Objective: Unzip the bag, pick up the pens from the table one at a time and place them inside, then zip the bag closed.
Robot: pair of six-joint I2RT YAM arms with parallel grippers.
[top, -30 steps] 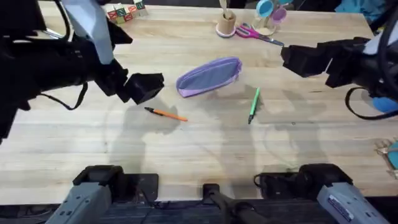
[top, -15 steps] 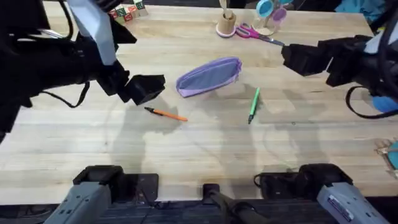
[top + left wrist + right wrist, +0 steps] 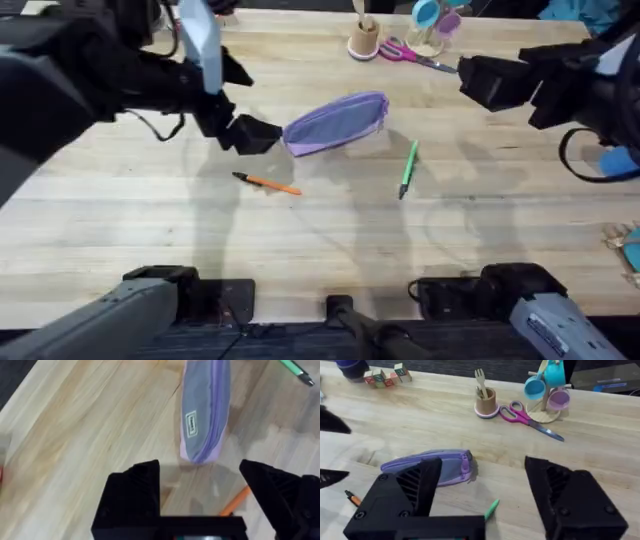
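Note:
The lavender bag (image 3: 336,122) lies zipped on the table (image 3: 320,230), at its middle. It also shows in the left wrist view (image 3: 205,410) and in the right wrist view (image 3: 431,466). My left gripper (image 3: 262,135) stands open just left of the bag's left end, its black fingers (image 3: 136,492) wide apart with nothing between them. The orange pen (image 3: 267,182) lies in front of the bag, and the green pen (image 3: 408,167) to the bag's right. My right gripper (image 3: 480,82) hangs open, high at the right.
At the table's back edge stand a wooden cup (image 3: 364,38) with utensils, pink-handled scissors (image 3: 410,54) and a mug stand (image 3: 432,22). Coloured blocks (image 3: 384,375) sit at the far left. Each arm's base (image 3: 160,290) is at the near edge.
My left gripper moved right, up to the bag's left end. The right arm, the bag and both pens stayed where they were.

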